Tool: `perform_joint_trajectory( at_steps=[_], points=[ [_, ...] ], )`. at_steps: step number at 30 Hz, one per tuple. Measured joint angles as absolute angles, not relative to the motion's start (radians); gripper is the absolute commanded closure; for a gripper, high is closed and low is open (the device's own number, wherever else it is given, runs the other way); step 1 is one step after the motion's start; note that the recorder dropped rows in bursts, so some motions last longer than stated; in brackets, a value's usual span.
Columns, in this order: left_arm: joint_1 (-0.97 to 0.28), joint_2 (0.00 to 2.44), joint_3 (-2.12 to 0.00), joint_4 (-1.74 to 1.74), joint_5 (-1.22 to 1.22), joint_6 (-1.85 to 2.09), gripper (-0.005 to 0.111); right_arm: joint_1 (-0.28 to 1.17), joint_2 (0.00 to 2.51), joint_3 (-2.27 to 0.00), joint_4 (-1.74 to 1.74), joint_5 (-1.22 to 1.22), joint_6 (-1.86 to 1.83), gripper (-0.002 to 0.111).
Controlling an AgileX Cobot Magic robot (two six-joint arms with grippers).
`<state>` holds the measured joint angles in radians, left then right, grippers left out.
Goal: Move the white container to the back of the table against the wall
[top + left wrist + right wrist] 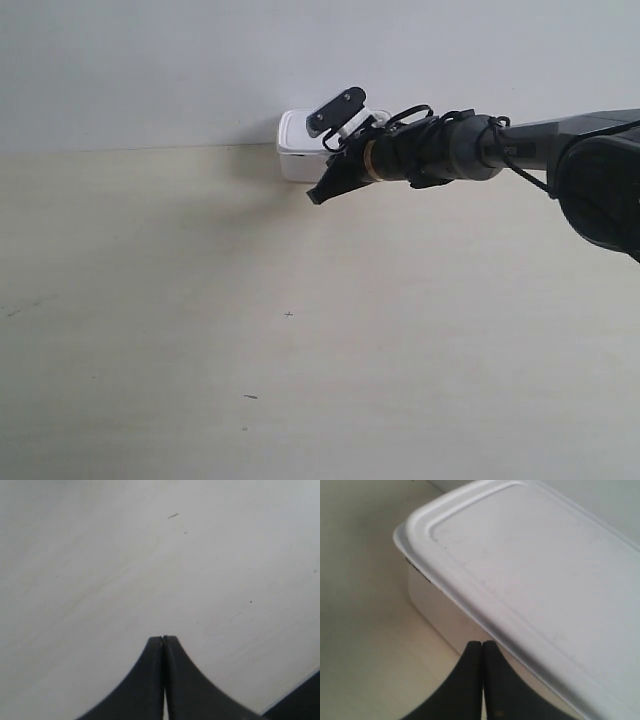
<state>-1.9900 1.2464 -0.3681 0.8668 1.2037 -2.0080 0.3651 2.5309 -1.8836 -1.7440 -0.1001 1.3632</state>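
Observation:
The white container (296,150) stands at the far edge of the table (200,320), right by the wall (150,60). In the right wrist view its flat rimmed lid (530,565) fills most of the picture. My right gripper (482,642) is shut with nothing in it, its tips close to the container's side wall just under the lid's rim; contact is not clear. In the exterior view this arm reaches in from the right, and its gripper (318,193) is at the container's front. My left gripper (163,638) is shut over bare table (100,570).
A few small dark specks (288,314) mark the pale tabletop. The black arm's body (600,180) covers part of the exterior view's right edge. A dark corner (300,700) shows at the left wrist view's edge.

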Motion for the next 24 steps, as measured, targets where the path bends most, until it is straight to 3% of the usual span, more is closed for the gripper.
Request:
perform_joint_trajectory(
  at_steps=[24],
  points=[
    [-2.018, 1.246, -0.368, 0.852, 1.206, -2.035, 0.107, 0.369, 2.531, -1.884, -1.744, -0.03, 1.33, 0.108]
  ],
)
